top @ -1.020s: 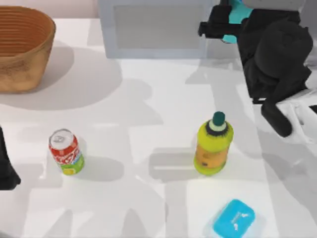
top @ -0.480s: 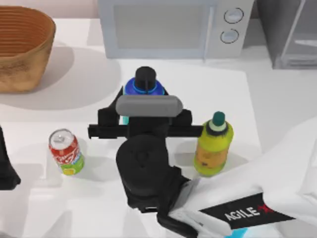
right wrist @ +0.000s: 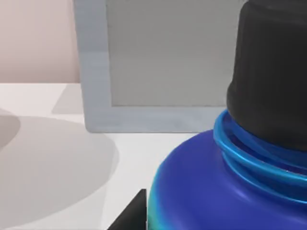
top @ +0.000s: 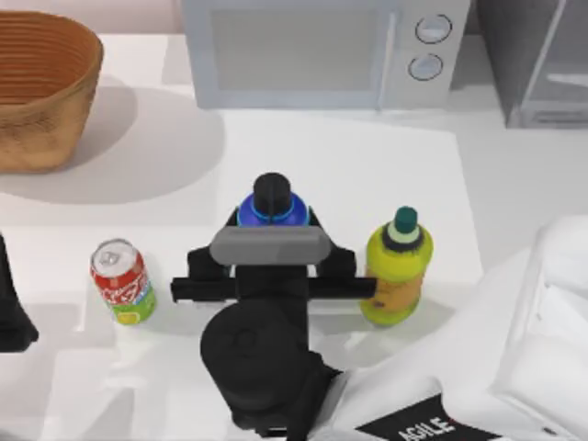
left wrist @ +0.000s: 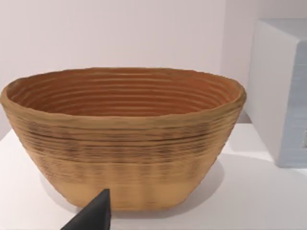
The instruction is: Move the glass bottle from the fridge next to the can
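Note:
The glass bottle (top: 270,208), with its blue shoulder and black cap, stands upright in the middle of the table, held by my right gripper (top: 271,235), which is shut on its body from the front. The red can (top: 121,280) stands to the bottle's left, a gap apart. Up close in the right wrist view are the bottle's blue shoulder (right wrist: 211,191) and black cap. The grey fridge (top: 540,62) is at the back right. My left arm (top: 9,312) is parked at the table's left edge.
A yellow-green bottle (top: 396,266) stands just right of the gripper. The white microwave (top: 322,50) is at the back centre, and a wicker basket (top: 41,87) (left wrist: 122,139) at the back left. My right arm's white body covers the front right.
My right arm carried the glass bottle from the fridge area at the back right to mid-table, then drew it a little toward the front, between the can and the yellow-green bottle.

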You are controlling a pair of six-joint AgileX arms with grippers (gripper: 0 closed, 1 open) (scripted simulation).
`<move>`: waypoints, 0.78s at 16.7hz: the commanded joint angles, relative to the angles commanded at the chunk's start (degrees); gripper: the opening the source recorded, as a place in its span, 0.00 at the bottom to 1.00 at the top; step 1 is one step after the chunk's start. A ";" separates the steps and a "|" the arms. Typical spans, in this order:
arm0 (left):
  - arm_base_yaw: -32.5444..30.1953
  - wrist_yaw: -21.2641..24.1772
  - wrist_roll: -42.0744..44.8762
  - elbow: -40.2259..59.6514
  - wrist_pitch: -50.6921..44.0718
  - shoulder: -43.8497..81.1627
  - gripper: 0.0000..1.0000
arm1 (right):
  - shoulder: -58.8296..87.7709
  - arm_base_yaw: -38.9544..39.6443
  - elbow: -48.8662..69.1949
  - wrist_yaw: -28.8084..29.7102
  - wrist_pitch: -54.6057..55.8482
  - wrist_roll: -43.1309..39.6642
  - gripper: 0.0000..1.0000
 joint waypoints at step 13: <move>0.00 0.00 0.00 0.00 0.00 0.00 1.00 | 0.12 0.24 -0.10 0.17 0.00 -0.07 0.30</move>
